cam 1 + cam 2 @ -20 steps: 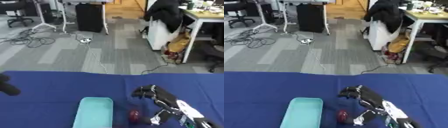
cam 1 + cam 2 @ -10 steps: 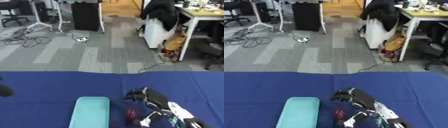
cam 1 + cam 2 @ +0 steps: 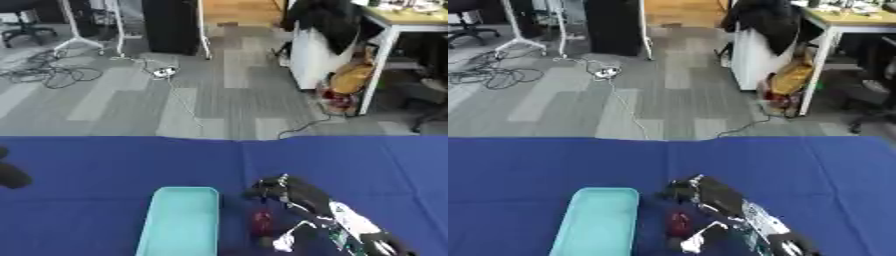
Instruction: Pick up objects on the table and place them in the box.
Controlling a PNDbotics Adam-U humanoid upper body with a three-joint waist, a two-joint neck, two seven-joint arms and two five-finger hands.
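While its arm reaches in from the counter's near right corner, the robot's right hand [image 3: 293, 192] hangs over the blue counter [image 3: 105, 165] near the near edge, knuckles up and dark fingers [image 3: 262, 190] curled downward toward the cloth. A small dark red object [image 3: 262, 220] lies on the counter just below and to the near side of those fingers, close by the fingertips; whether they touch it cannot be told, and nothing shows clamped inside the curl. White parts and cabling run along the forearm [image 3: 350, 230] behind the hand. Just left of the red object stands a pale teal box [image 3: 179, 220], long and open-topped, its far end level with the fingers and its near end running out of view at the picture's bottom edge. Hand and box sit near each other, with a strip of blue cloth between them. At the counter's left edge a dark rounded shape [image 3: 10, 174] shows, too indistinct to name. Beyond the counter's far edge lies grey office floor [image 3: 175, 100].
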